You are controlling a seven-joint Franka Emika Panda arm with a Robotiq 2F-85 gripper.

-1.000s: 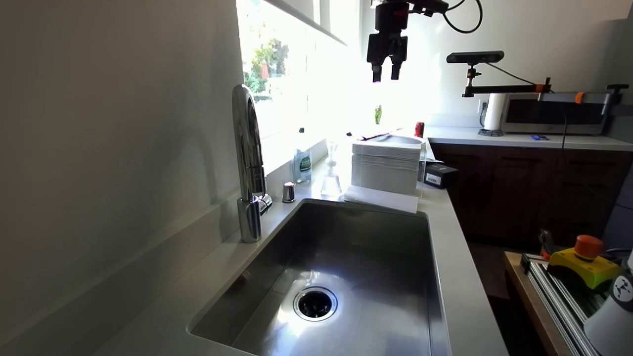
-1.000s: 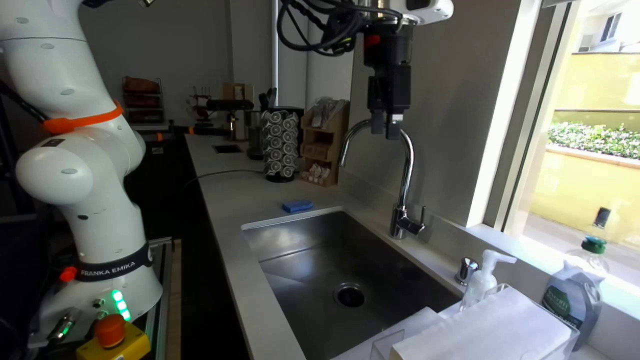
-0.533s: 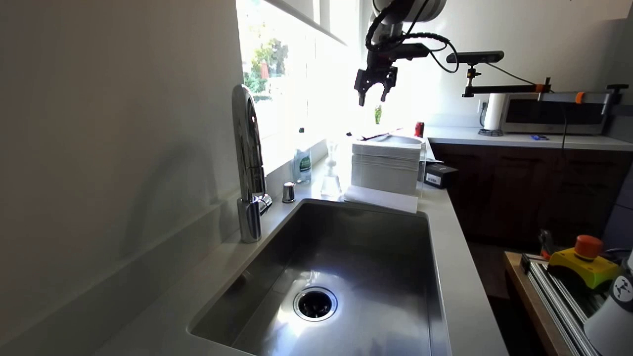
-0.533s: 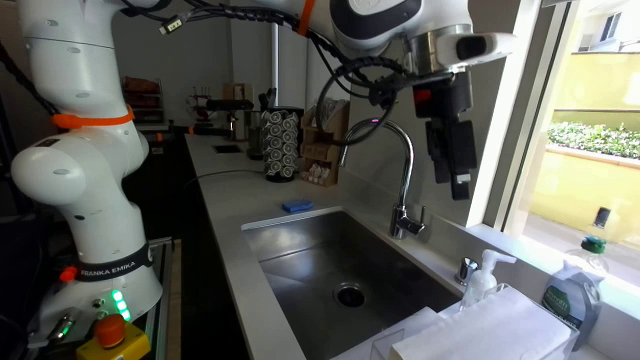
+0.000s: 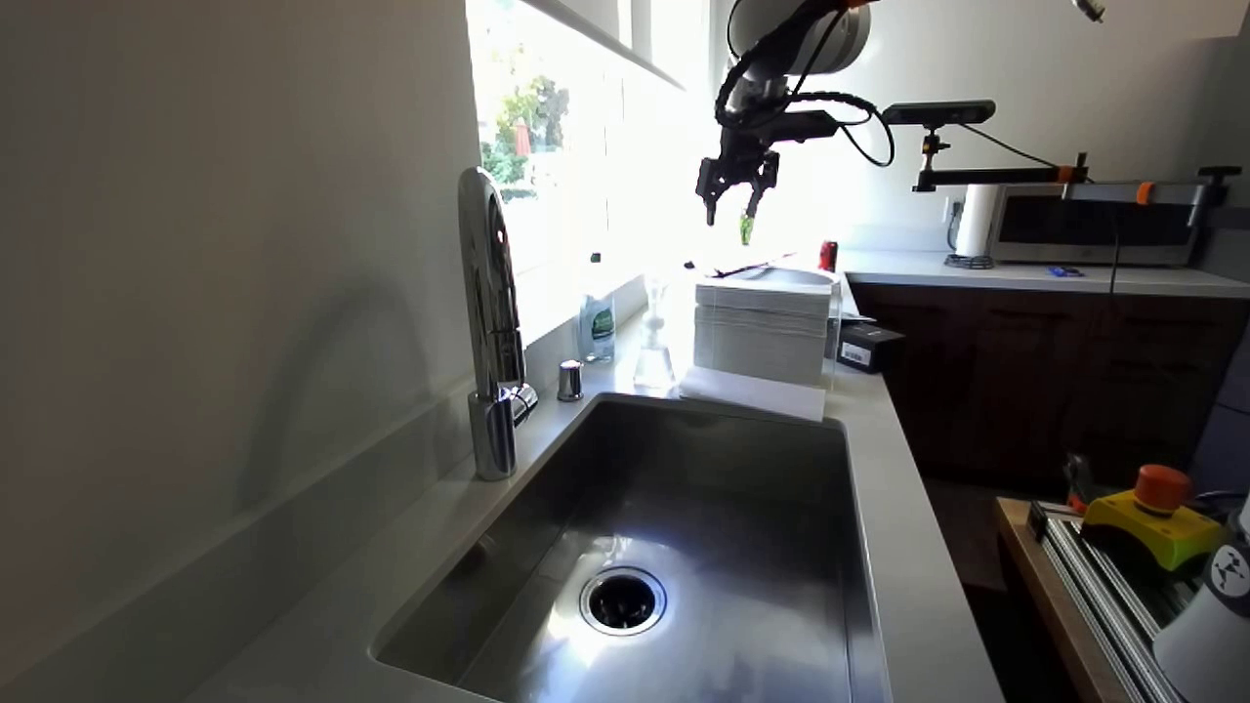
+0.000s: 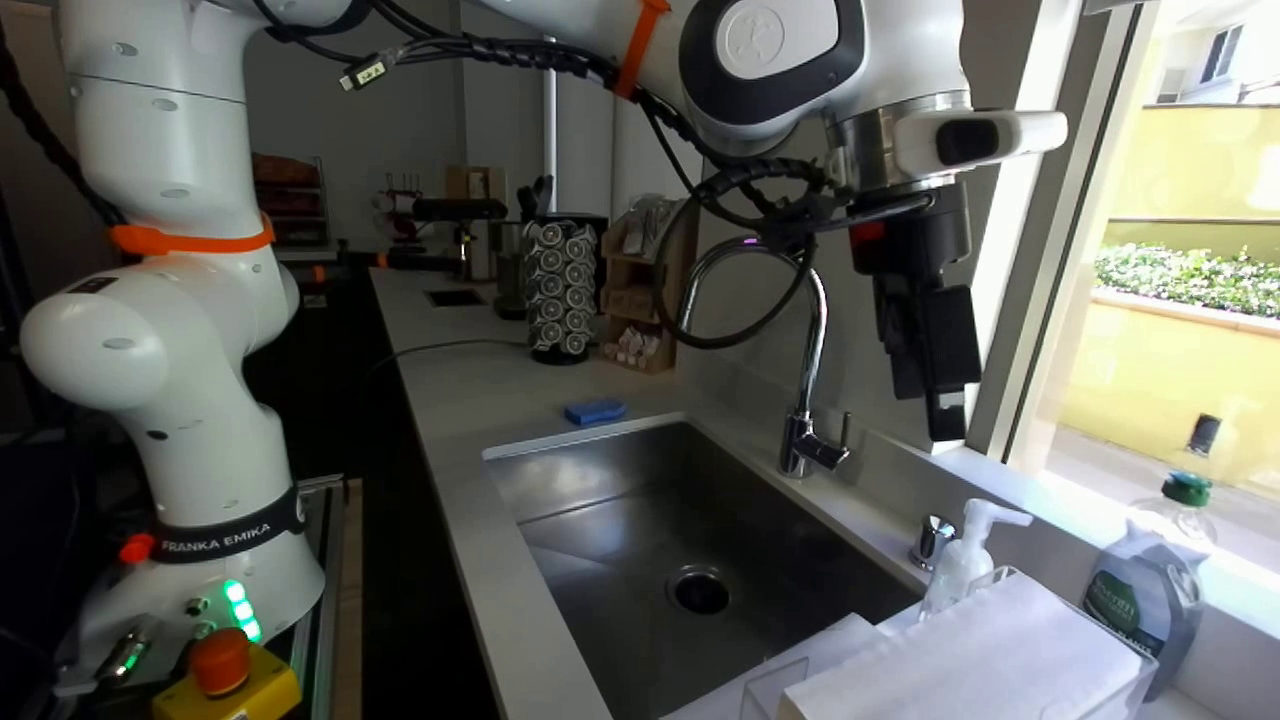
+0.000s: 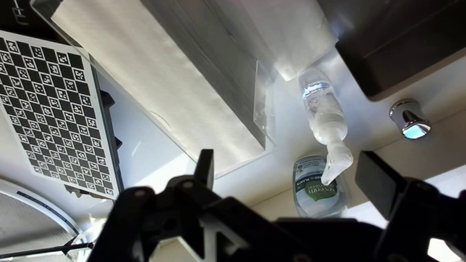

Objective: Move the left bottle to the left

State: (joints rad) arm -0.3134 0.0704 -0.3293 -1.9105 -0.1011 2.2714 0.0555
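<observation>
Wrist view: white-headed clear plastic pump bottle (image 7: 322,105) stood upright on pale countertop (image 7: 367,125), near corner of stainless-steel sink (image 7: 378,72). Green-labelled translucent dish-soap bottle (image 7: 313,203) set just beside it, toward countertop's back edge. Which one counts as left cannot be told: order is reversed between exterior views. Black two-finger gripper (image 7: 289,163) suspended above both, jaws spread wide.

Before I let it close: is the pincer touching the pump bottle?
Apart: in both exterior views, the pincer hangs higher than the pump bottle, with background showing between.
</observation>
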